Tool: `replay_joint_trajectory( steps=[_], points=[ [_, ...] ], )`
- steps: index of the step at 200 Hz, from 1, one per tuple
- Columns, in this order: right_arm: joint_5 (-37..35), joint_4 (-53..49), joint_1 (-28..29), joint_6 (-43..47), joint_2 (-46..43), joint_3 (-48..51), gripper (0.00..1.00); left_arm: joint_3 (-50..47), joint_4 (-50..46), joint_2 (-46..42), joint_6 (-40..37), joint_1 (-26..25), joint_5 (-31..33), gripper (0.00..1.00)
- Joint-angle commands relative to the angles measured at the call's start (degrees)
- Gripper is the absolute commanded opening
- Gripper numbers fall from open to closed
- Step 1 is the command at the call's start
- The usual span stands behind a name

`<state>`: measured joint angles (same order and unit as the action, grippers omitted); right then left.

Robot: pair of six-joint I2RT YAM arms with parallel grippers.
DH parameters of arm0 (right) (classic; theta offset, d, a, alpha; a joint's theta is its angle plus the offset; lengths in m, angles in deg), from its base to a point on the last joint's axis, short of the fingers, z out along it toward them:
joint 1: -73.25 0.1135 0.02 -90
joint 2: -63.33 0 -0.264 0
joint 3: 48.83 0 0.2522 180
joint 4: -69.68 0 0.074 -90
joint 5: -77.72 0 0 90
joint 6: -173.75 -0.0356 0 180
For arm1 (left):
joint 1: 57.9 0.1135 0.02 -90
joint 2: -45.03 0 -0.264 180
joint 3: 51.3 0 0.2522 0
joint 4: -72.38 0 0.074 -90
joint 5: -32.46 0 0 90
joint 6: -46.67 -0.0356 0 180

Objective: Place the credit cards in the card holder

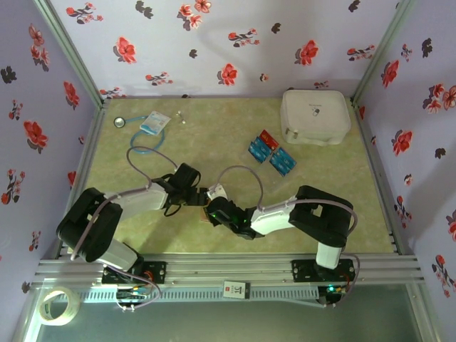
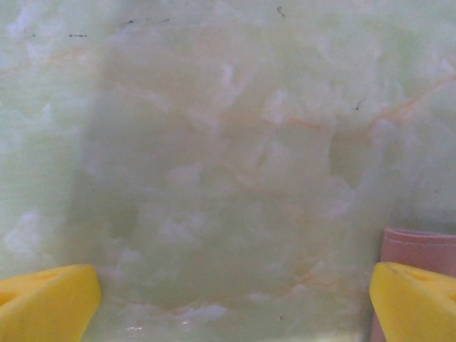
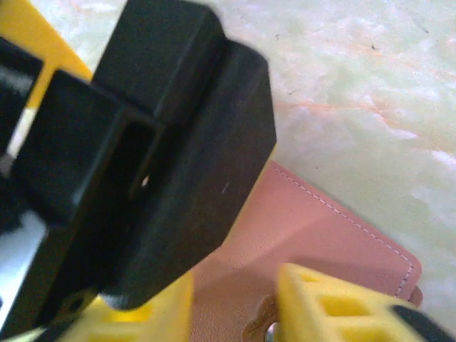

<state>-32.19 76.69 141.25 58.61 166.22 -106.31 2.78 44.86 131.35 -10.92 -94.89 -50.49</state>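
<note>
Right wrist fingers: right gripper (image 3: 235, 296) partly parted, straddling card holder (image 3: 335, 235), nothing visibly clamped.
Left wrist fingers: left gripper (image 2: 235, 303) wide apart, empty; holder edge just beside the lower-right finger.
Cards: credit cards (image 1: 282, 162) loose right of centre in top view, well apart from both grippers.
Progress: no card seen in holder, pockets hidden; all loading likely left.

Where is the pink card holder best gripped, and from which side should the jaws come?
Take the card holder by its stitched edge near the rounded corner. It lies flat on the table, so the jaws should probably come low from that bare-table side, one slipping under the edge.
</note>
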Motion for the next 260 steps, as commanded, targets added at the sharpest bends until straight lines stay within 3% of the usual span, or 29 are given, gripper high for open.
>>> replay_joint_trajectory(
  steps=[1, 56, 67, 70, 76, 127, 158, 186, 217, 260],
  points=[
    [4.3, -17.6, -1.6, 2.7, -1.4, 0.5, 0.48, 1.5, -0.8, 2.3, -1.2, 4.3, -1.6, 1.0],
    [6.9, -25.7, -6.9, 5.9, -15.4, -4.7, 0.84, 12.5, -6.9, 0.2, -6.0, 14.5, -5.0, 1.0],
    [7.0, -27.2, -8.9, 5.8, -19.3, -5.0, 0.88, 14.4, -8.5, -0.5, -7.0, 15.8, -5.2, 1.0],
    [6.9, -27.8, -9.5, 5.8, -20.3, -5.2, 0.95, 15.0, -8.9, -0.7, -7.3, 16.2, -5.4, 1.0],
    [6.8, -28.8, -10.8, 5.8, -22.6, -5.2, 0.99, 16.0, -9.7, -1.3, -8.0, 16.8, -5.5, 1.0],
    [2.5, -36.3, -28.5, 4.6, -42.6, -6.1, 0.99, 18.9, -10.6, -8.3, -10.5, 22.0, -5.7, 1.0],
    [-5.3, -39.0, -39.5, 5.2, -48.0, -7.4, 0.99, 17.4, -5.2, -13.3, -11.3, 24.4, -4.0, 1.0],
    [-11.8, -40.3, -50.1, 3.5, -46.8, -8.5, 0.99, 11.9, 5.2, -18.9, -17.7, 25.1, 2.5, 1.0],
    [-10.7, -41.3, -63.5, -2.5, -40.8, -8.5, 0.99, 3.5, 15.3, -24.9, -24.6, 27.2, 9.5, 1.0],
    [-13.3, -28.9, -66.7, 1.3, -34.1, -1.3, 0.99, -5.2, 20.0, -26.9, -25.4, 34.3, 10.0, 1.0]
  ],
)
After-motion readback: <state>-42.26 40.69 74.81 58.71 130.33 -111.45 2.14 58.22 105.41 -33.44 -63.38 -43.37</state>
